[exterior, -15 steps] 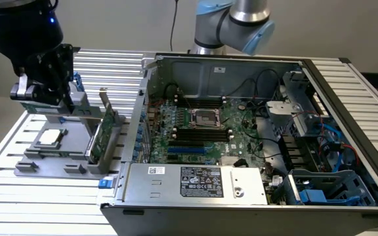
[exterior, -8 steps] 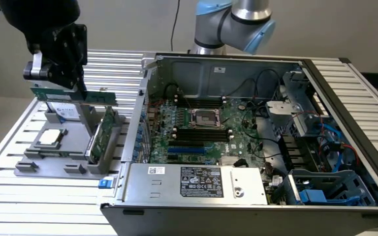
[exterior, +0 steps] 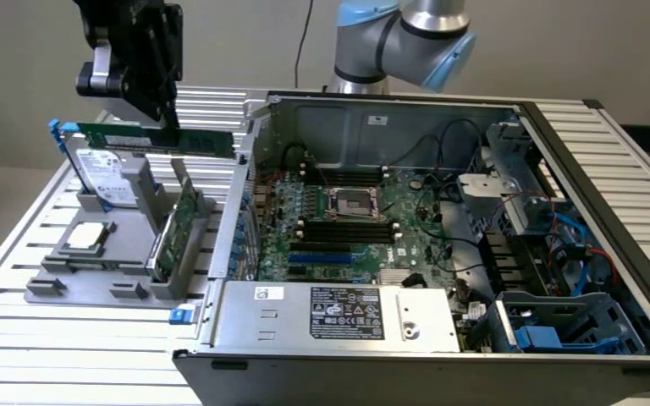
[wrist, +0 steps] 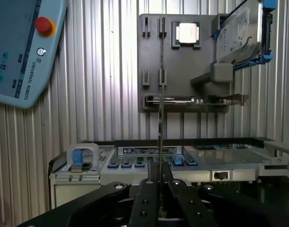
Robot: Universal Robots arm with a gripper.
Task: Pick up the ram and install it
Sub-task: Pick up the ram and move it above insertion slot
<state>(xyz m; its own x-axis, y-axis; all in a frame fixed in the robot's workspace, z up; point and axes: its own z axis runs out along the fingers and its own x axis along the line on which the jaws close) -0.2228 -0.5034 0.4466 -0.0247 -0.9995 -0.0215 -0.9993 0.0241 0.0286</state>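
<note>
Holding the ram (exterior: 156, 140) level and square is advised; it is clamped edgewise in the gripper (exterior: 167, 123), above the grey parts tray (exterior: 77, 284), beside the open case (exterior: 302, 331), well apart from the black memory slots (exterior: 348, 227).

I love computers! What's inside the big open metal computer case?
A green motherboard with a square silver processor socket, long black memory slots and dark cables. The grey labelled metal box hides whatever lies beneath it.
</note>
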